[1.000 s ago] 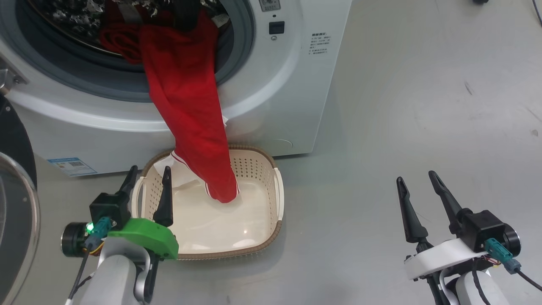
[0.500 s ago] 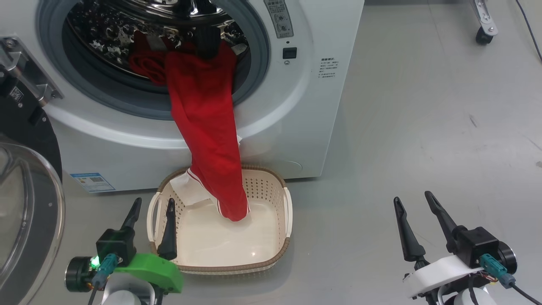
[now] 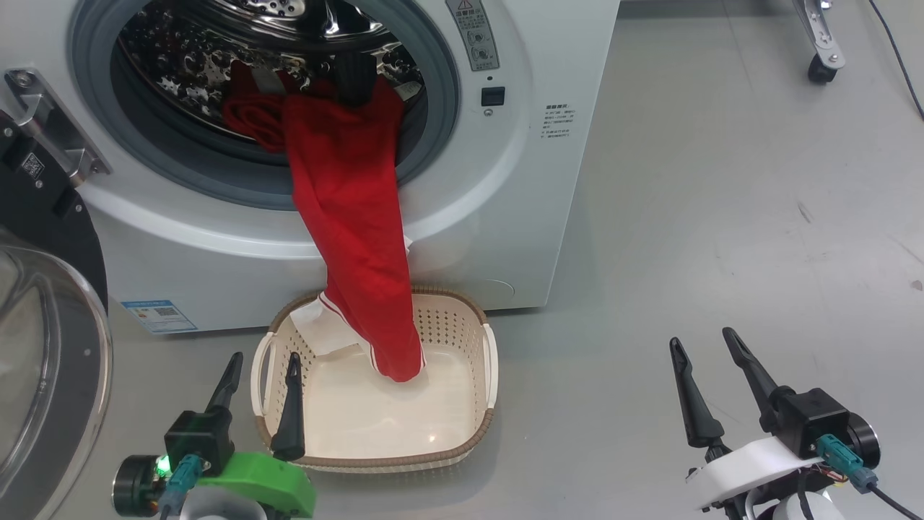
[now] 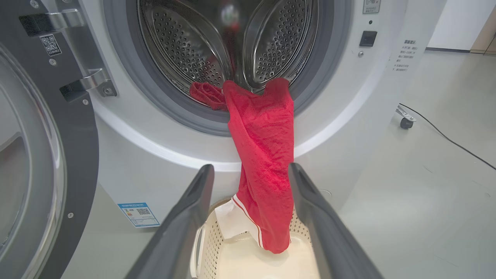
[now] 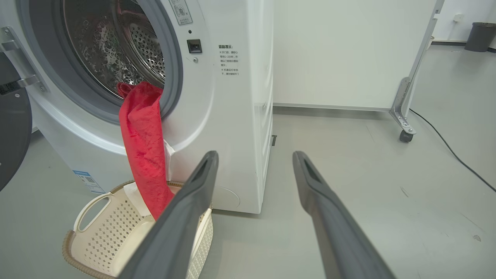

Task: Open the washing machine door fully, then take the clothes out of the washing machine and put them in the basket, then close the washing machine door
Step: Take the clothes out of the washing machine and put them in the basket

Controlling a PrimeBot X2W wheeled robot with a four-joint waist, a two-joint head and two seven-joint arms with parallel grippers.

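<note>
Big white front-loading washing machine [image 3: 505,217] w/ its round glossy black door [image 3: 50,375] swung open at L. Bright red fabric clothes [image 3: 346,217]: one long garment w/ white trim hangs from the drum mouth over the grey rubber ring [image 3: 216,180], lower end inside the small cream perforated plastic basket [image 3: 451,328] on the floor just in front. A 2nd red piece lies bunched at the drum lip. The left gripper [image 3: 265,357], fingers apart & empty, is at the basket's near-L corner. The right gripper [image 3: 702,336], also spread & empty, is well apart to the R.

You see the white washing machine [image 3: 505,217], its washing machine door [image 3: 43,339] swung open at left; red clothes [image 3: 354,217] (one white-trimmed) hang from the drum over the grey ring into the cream basket [image 3: 375,459] just before it.
</note>
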